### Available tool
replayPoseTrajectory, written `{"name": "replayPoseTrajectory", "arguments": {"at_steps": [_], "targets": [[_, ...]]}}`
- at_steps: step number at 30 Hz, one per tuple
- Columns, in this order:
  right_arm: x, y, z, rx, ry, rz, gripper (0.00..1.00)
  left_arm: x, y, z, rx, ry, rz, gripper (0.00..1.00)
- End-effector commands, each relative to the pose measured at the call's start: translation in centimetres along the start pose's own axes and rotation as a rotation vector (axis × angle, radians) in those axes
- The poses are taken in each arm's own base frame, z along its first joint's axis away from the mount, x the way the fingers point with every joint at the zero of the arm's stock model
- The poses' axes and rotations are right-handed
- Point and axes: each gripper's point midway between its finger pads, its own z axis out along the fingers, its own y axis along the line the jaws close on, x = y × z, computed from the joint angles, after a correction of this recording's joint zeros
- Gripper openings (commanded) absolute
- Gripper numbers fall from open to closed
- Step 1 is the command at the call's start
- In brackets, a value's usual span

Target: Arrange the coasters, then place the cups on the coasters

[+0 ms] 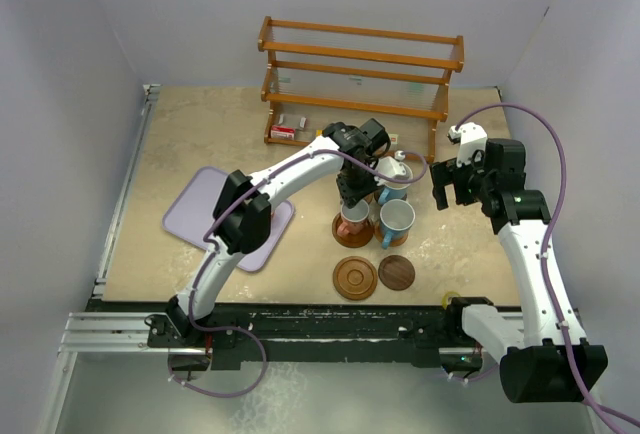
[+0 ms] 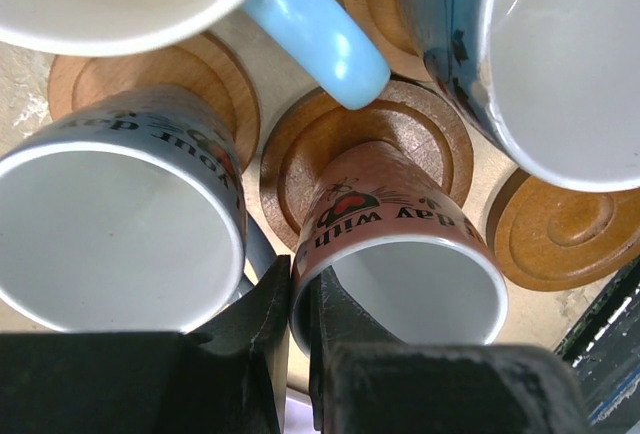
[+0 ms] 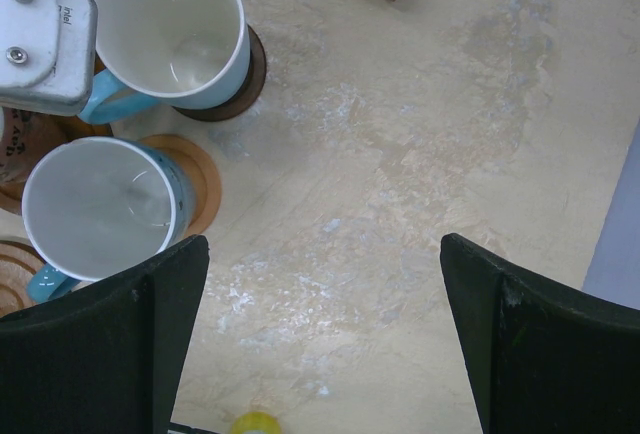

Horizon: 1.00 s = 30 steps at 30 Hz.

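My left gripper [image 2: 297,289] is shut on the rim of a copper-orange cup [image 2: 400,219], with one finger inside and one outside. That cup [image 1: 354,217] stands upright over a grooved coaster [image 2: 425,134]; I cannot tell if it touches. A grey-blue cup [image 2: 110,224] sits beside it on a light brown coaster [image 2: 205,64]. Two pale blue cups [image 3: 170,24] [image 3: 100,209] rest on a dark coaster [image 3: 248,79] and a light brown coaster [image 3: 203,186]. My right gripper [image 3: 325,334] hangs open over bare table to their right. Near the front lie an empty grooved coaster [image 1: 355,277] and an empty dark coaster [image 1: 397,272].
A lavender tray [image 1: 195,216] lies on the left under the left arm. A wooden rack [image 1: 360,79] with small boxes [image 1: 284,132] stands at the back. The cups are packed close together around the left gripper [image 1: 352,194]. A small yellow object [image 3: 255,422] sits at the table's near edge.
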Motion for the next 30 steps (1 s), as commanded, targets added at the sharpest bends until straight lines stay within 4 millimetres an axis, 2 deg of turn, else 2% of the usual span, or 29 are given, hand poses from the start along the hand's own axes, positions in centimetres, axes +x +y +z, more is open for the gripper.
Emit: {"name": "replayPoseTrajectory", "arguments": {"at_steps": [1, 18, 30], "targets": [[-1.0, -0.2, -0.4, 0.009, -0.047, -0.002, 1.0, -1.8, -0.4, -1.1, 0.002, -0.059, 0.005, 0.03], [-1.1, -0.3, -0.4, 0.01, -0.048, -0.001, 1.0, -1.5, -1.4, -1.5, -0.036, -0.03, 0.051, 0.03], [-1.0, -0.2, -0.3, 0.006, -0.045, 0.0, 1.0, -1.3, -0.9, -1.9, -0.08, -0.015, 0.07, 0.03]]}}
